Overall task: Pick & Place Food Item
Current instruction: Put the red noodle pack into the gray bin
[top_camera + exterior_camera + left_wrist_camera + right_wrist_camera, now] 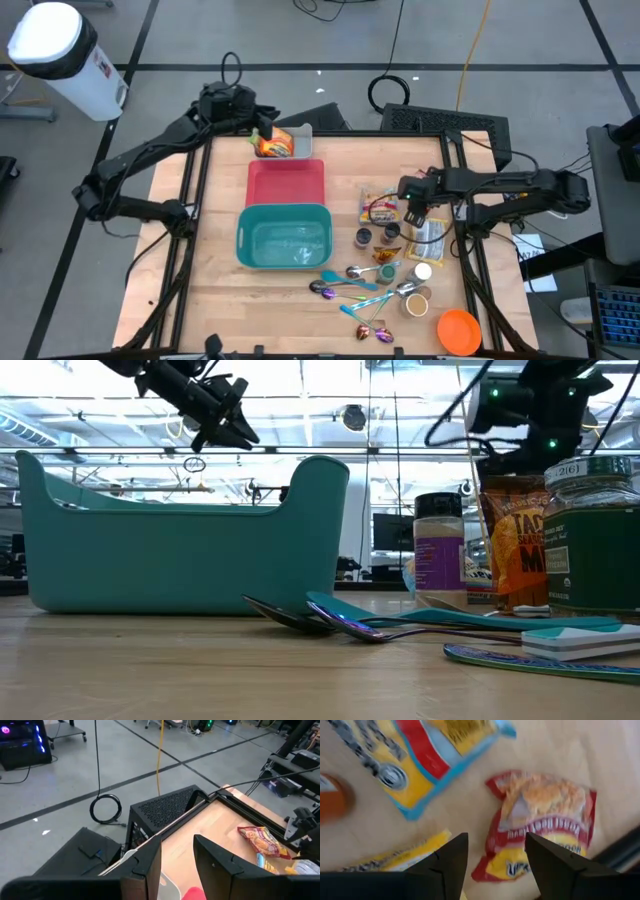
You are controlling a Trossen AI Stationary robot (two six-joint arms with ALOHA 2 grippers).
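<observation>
- We read the red-and-yellow crinkled snack bag [540, 820] as the likely food item: it lies flat on the wooden table [205, 300] w/ the other packets on the right side, just ahead of and below the right claw [495, 852].
- Key relation: in the right wrist view the bag sits partly btwn the two dark fingers and partly beyond the far one, so it's off-centre to the claw. Its long axis runs roughly along the fingers' reach, not across the gap.
- Right claw [415, 208]: fingers apart, nothing btwn them yet; no contact w/ the bag that we can see.
- Right arm pose: stretched in from the table's right edge, wrist tipped down over the packets, near the blue-and-yellow flat packet [415, 765].
- Left claw [262, 133]: parked at the table's far edge by the small grey tray [298, 135] w/ an orange packet in it. Fingers [215, 865] stand partly apart; they hold nothing.
- Right arm is clearly nearer the bag; left is well apart from it.
- Likely drop spots, our guess: red rectangular bin [287, 183] or teal rectangular bin [285, 240], both mid-table, left of the right claw.
- Next move prob needs a small sideways shift to centre the bag, then descend.
</observation>
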